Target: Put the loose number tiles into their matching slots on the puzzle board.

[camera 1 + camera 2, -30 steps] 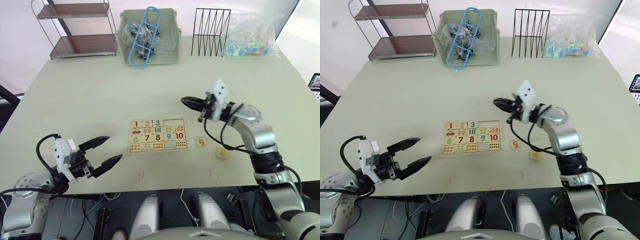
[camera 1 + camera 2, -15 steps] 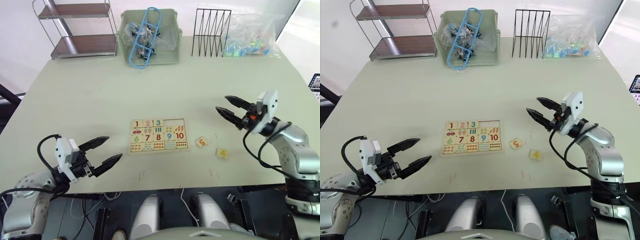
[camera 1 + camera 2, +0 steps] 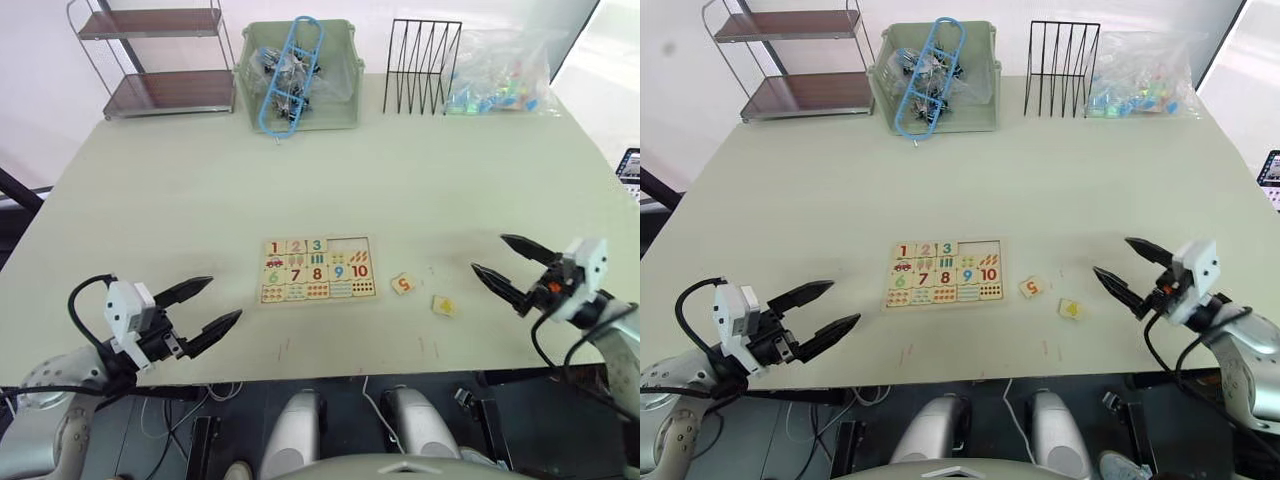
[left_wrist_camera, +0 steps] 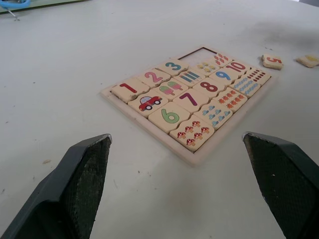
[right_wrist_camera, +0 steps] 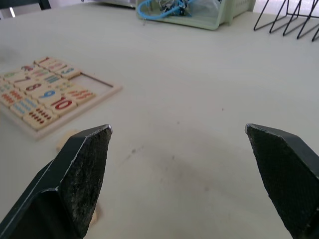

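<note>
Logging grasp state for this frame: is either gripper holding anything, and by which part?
Nothing is held: left gripper and right gripper both hang open above the table.

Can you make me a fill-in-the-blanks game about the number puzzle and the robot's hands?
1. The top row of the puzzle board already holds tiles 1, 2 and ___.
2. Two loose tiles lie on the table beside the board: the 5 tile and the ___ tile.
3. The left gripper and the right gripper are both ___ and hold nothing.
4. The number of vacant slots in the top row is ___.

Missing words: 3; 4; open; two
</note>
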Robot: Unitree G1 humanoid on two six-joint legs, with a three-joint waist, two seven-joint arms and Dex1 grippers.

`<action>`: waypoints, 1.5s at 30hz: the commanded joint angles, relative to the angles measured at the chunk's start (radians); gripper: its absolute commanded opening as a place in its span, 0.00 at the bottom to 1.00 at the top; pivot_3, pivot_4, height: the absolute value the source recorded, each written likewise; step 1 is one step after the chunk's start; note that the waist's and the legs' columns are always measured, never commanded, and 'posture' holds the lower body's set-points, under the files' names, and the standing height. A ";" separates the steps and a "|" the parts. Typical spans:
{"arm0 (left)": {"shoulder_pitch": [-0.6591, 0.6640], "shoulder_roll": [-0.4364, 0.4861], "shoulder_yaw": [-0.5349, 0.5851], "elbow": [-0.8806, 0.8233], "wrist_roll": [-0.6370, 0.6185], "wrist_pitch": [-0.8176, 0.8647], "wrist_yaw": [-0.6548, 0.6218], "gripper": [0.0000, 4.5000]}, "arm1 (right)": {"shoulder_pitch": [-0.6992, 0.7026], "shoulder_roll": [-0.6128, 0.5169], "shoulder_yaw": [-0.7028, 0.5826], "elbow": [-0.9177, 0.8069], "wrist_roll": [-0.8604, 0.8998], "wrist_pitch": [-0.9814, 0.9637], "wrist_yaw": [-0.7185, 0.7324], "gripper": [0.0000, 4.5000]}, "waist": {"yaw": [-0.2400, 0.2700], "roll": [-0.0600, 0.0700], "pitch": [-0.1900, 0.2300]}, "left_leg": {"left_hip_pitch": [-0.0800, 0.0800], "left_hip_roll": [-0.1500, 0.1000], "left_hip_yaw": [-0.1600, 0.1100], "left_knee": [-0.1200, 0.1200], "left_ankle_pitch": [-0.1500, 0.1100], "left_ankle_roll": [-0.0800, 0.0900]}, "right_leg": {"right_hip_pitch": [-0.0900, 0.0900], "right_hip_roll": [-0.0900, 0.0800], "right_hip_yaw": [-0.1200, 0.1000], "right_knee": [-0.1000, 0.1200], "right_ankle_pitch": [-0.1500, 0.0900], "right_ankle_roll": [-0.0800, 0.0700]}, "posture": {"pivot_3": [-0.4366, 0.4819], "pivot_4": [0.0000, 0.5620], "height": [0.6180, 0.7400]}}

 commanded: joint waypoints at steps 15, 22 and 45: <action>0.152 -0.017 0.096 -0.018 -0.010 -0.039 -0.024 1.00 | 0.323 0.015 -0.097 -0.019 0.026 -0.208 0.090 1.00 | 0.002 -0.001 -0.001 | 0.001 0.001 0.002 0.000 0.000 0.000 | 0.001 -0.001 0.002 0.000 -0.004 0.000 | 0.48 0.27 1.00; 0.185 -0.037 0.105 0.014 0.001 -0.089 -0.058 1.00 | 0.328 -0.016 -0.111 0.046 0.032 -0.269 0.144 1.00 | 0.003 -0.003 -0.002 | 0.002 0.002 0.004 0.001 0.000 0.000 | 0.001 -0.001 0.003 -0.001 -0.005 0.000 | 0.48 0.27 1.00; 0.069 0.014 0.097 0.199 -0.007 -0.186 -0.236 1.00 | 0.253 -0.055 -0.067 0.061 0.055 -0.284 0.205 1.00 | 0.006 -0.004 -0.002 | 0.002 0.002 0.011 0.001 0.000 0.000 | 0.001 0.002 0.005 0.000 -0.005 0.000 | 0.48 0.27 1.00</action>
